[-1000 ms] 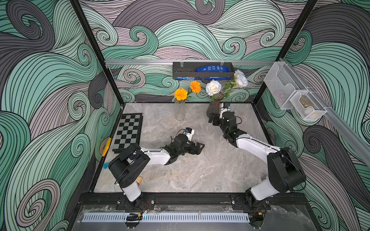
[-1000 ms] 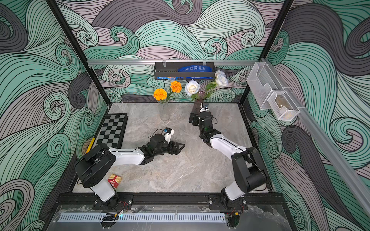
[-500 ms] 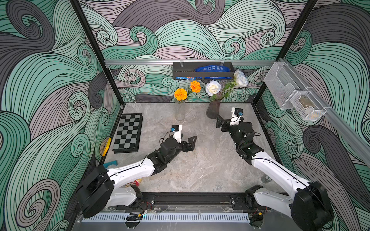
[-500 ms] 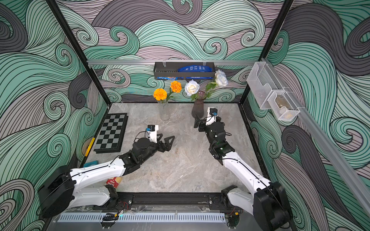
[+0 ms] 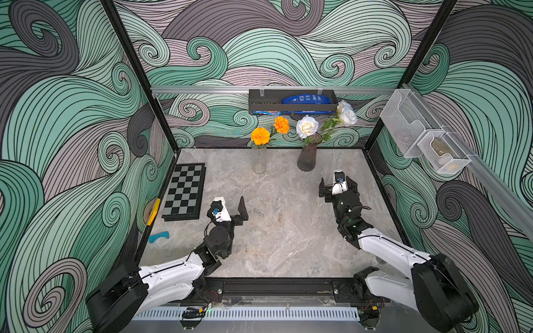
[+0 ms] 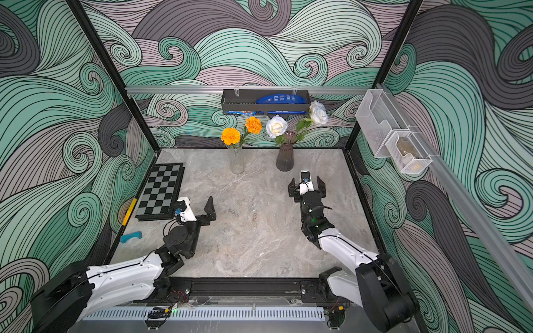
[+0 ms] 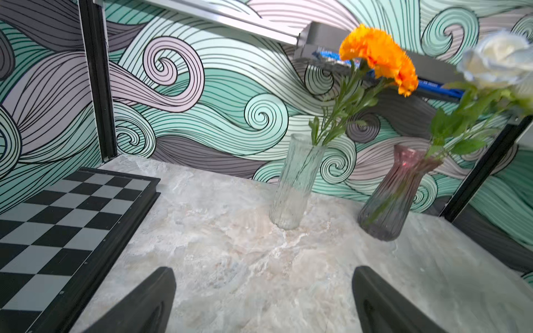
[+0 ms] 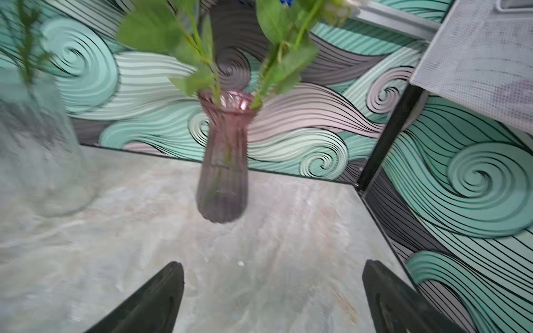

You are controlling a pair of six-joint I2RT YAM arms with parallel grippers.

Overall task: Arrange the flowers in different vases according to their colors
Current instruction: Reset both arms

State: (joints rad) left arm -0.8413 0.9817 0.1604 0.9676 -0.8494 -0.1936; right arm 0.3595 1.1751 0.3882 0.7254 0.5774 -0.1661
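In both top views two orange flowers (image 5: pixel 260 136) (image 6: pixel 230 136) stand in the tall clear vase (image 5: pixel 258 160) (image 6: pixel 237 161) at the back. White roses (image 5: pixel 307 127) (image 6: pixel 276 126) with green leaves stand in the purple-brown ribbed vase (image 5: pixel 307 158) (image 6: pixel 285 159) to its right. My left gripper (image 5: pixel 230 206) (image 7: pixel 264 291) is open and empty over the table's middle left, well in front of the clear vase. My right gripper (image 5: pixel 337 184) (image 8: pixel 272 285) is open and empty, a short way in front and to the right of the purple-brown vase (image 8: pixel 222 170).
A chessboard (image 5: pixel 184 191) lies along the left wall, with a yellow strip (image 5: pixel 153 212) and a teal piece (image 5: pixel 158 237) nearer the front. A black shelf (image 5: pixel 292 105) hangs on the back wall just behind the blooms. Clear bins (image 5: pixel 424 138) hang on the right wall.
Both arms have drawn back toward the front. The right gripper has moved away from the purple-brown vase, and the left gripper has shifted left and back. Both stayed open.
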